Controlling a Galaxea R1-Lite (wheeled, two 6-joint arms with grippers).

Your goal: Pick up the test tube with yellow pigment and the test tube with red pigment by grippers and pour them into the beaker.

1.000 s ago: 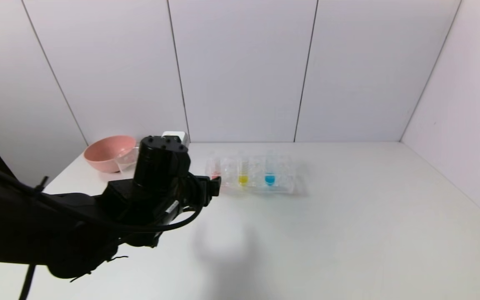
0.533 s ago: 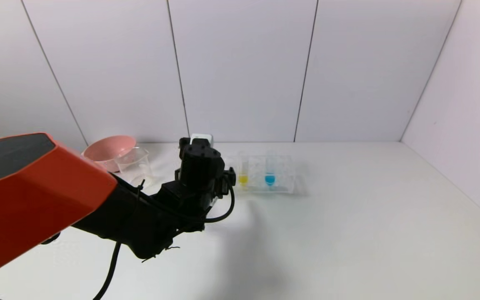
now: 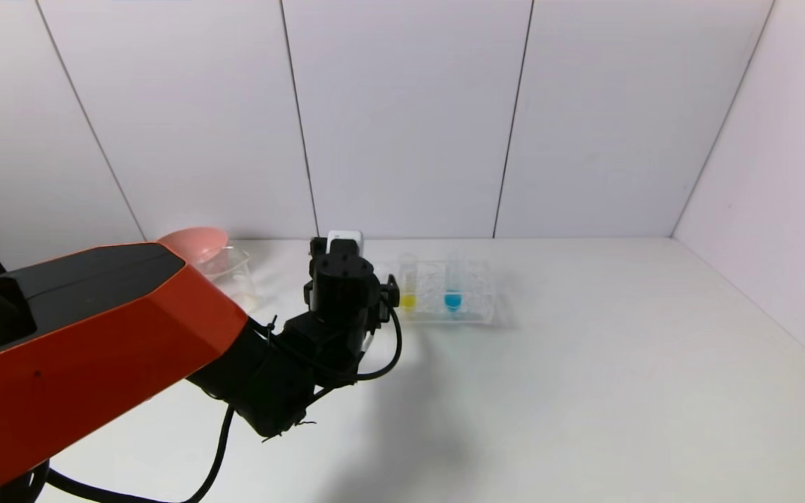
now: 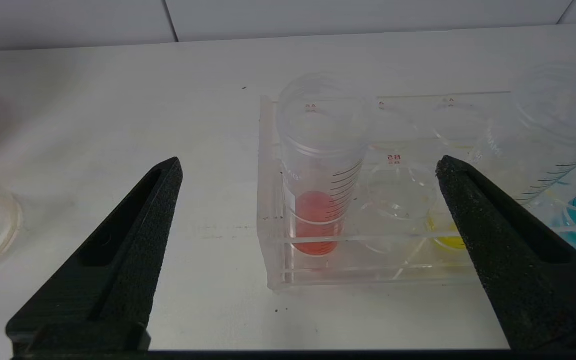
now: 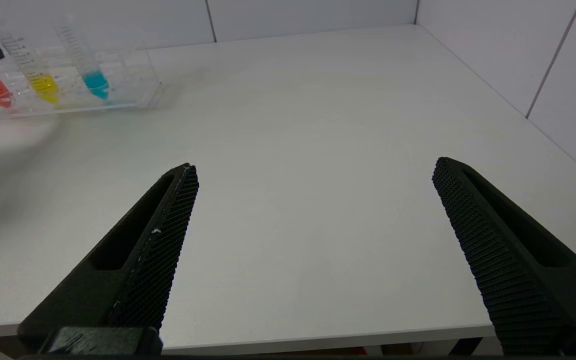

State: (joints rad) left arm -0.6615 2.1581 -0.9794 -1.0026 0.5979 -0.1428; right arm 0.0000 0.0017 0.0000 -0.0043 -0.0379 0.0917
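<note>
At the far left of the desk (image 3: 584,363) a pink bowl (image 3: 196,241) shows just past the orange-red shell of the left arm, and the beaker (image 3: 235,272) stands right beside it, partly hidden by that shell; it appears to touch the bowl, though the head view is too obstructed to be sure. Next comes the left gripper (image 4: 308,170), low over the desk and level with the left end of a clear rack (image 3: 476,311), its jaws spread wide apart and holding nothing. In the left wrist view the test tube with red pigment (image 4: 320,170) stands upright in the end slot of the rack, centred in the gap between the two black fingers (image 4: 118,250) without touching either. Two slots to the right stands the test tube with yellow pigment (image 3: 408,286), upright in the rack, and further right again a tube with blue liquid (image 3: 452,286). The right gripper (image 5: 313,180) hangs near the front edge of the desk, well apart from the rack, its jaws wide apart over bare surface.
</note>
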